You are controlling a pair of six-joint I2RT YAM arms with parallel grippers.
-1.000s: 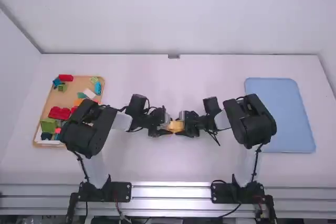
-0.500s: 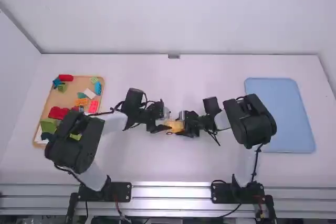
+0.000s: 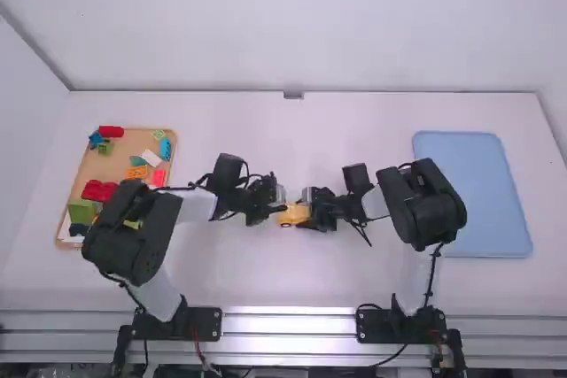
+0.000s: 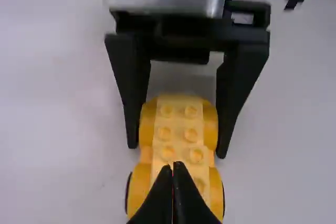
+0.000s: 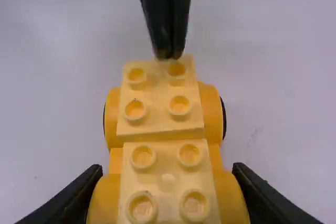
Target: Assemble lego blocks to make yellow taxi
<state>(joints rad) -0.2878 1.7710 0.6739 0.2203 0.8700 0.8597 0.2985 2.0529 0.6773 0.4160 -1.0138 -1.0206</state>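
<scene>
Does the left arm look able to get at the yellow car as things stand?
Probably yes. The left pincer is at the near end of the car with nothing between. The right pincer holds the other end. But the left one is shut and would need opening to grip.

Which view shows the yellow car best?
The right wrist view: it shows the car closest, its studs large. The left wrist view shows it from the other end, partly behind the left gripper; the high view, as a small patch.

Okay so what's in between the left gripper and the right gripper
The yellow block car: one end sits between the fingers of the right gripper, the other by the left gripper, as the right wrist view shows.
</scene>
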